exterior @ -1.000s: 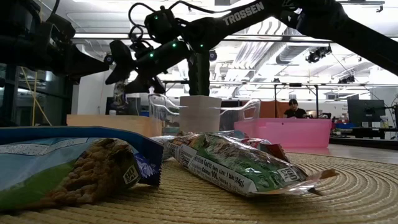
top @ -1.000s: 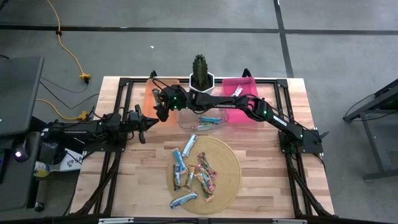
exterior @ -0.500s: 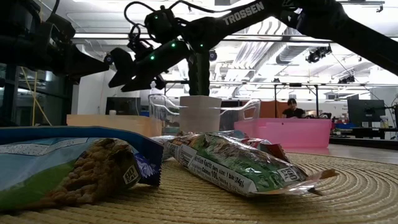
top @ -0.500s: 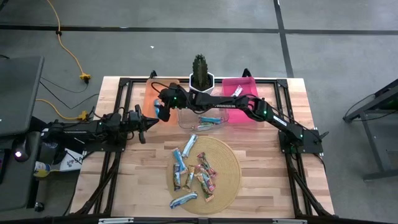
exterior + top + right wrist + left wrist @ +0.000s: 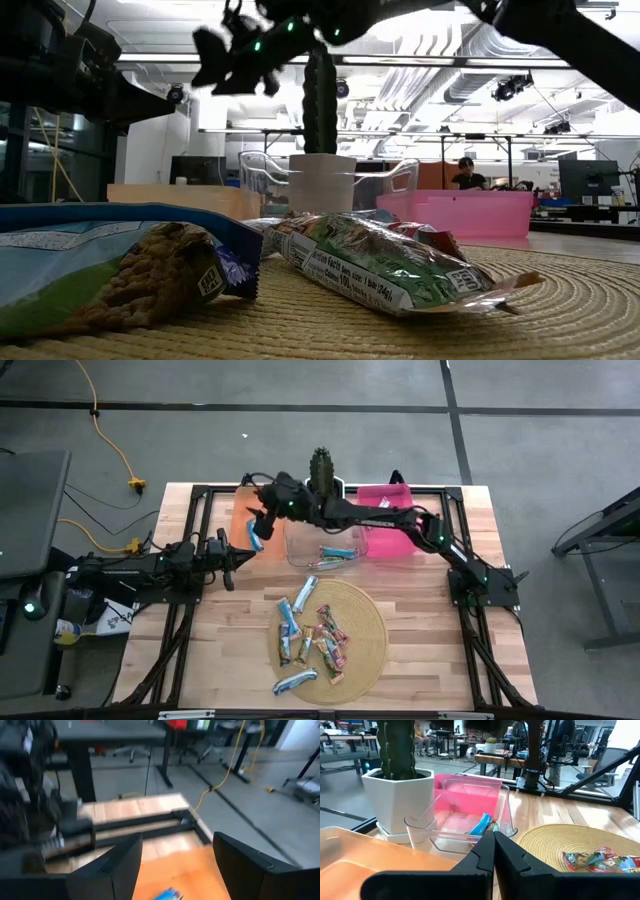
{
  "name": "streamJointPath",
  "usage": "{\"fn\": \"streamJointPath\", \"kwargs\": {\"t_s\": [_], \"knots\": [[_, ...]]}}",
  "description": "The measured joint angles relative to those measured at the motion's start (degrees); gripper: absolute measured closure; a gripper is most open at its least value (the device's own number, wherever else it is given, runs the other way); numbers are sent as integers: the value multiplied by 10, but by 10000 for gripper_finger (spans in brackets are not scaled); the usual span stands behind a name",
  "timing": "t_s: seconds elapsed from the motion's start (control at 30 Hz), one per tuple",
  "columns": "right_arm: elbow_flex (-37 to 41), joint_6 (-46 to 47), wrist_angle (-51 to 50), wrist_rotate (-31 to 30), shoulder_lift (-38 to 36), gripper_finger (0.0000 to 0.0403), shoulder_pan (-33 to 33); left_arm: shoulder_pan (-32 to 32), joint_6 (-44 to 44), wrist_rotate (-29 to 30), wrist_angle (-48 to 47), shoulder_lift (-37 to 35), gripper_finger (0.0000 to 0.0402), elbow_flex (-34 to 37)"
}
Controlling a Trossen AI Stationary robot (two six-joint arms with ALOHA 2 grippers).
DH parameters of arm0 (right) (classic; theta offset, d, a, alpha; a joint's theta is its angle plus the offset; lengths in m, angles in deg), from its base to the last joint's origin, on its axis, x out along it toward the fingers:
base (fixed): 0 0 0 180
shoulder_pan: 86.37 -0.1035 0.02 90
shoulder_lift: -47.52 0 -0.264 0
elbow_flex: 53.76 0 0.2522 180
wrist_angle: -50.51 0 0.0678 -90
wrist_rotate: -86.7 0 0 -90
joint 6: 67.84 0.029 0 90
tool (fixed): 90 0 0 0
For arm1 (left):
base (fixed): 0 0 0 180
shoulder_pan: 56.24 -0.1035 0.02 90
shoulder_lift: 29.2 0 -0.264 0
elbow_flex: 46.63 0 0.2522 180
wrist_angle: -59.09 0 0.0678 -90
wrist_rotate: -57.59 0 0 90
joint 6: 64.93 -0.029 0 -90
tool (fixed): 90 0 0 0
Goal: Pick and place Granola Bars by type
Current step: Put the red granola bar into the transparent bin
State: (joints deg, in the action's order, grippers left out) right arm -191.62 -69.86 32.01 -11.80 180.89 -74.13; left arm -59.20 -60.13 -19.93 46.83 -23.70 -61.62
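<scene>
My right claw (image 5: 262, 517), fingers spread and empty, has swung up off the orange bin (image 5: 243, 524), a blue-and-white bar (image 5: 254, 537) now inside; left claw (image 5: 243, 555) waits pressed together.

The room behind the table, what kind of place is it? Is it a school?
Probably a robotics lab or workshop, not a school. Exposed pipes and strip lights run across the ceiling, a person sits among desks with monitors, and a yellow cable trails over the bare concrete floor.

Robotics lab: concrete floor (image 5: 560, 460), desks w/ monitors (image 5: 585, 180).
</scene>
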Motion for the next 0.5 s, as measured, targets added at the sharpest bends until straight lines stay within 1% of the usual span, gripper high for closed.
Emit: {"fn": "streamJointPath", "kwargs": {"t_s": [0.13,0.33,0.5], "knots": [[0,8,-4,1,-34,175,-7,0,0,0,0,0,400,0],[0,70,-14,20,-92,177,-26,0,0,0,0,0,400,0],[0,110,-50,43,-138,182,-38,0,0,0,0,0,400,0]]}}
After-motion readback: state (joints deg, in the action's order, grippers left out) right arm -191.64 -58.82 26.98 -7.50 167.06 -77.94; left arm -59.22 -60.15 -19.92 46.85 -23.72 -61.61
